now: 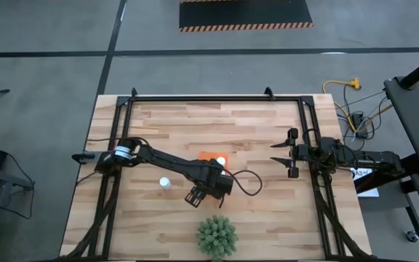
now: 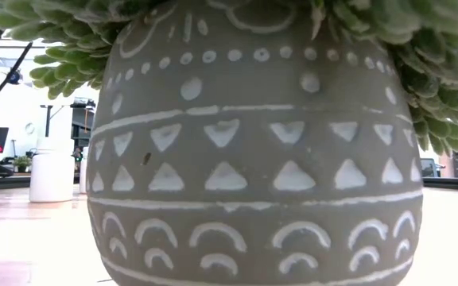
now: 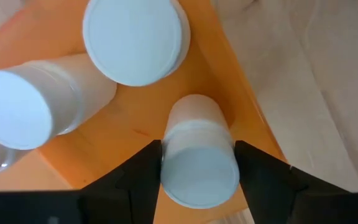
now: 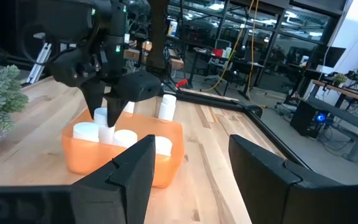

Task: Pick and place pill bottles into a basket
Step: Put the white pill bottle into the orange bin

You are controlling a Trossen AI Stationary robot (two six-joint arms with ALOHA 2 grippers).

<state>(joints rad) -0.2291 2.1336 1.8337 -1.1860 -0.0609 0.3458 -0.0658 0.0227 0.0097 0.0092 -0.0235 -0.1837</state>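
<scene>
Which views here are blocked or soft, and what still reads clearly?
Low view: the patterned plant pot fills the frame, close and soft; one pill bottle shows beside it. Left wrist view: bottle between the fingers, in the basket, slightly blurred. High view: the left arm hides most of the basket.

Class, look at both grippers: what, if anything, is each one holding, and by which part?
The left gripper is letting go of a pill bottle, over the basket. The right gripper is open, holding nothing.

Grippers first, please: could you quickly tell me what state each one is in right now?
Left gripper: over the basket, fingers opening around a pill bottle.
Right gripper: open, empty, waiting at the table's right side.
</scene>
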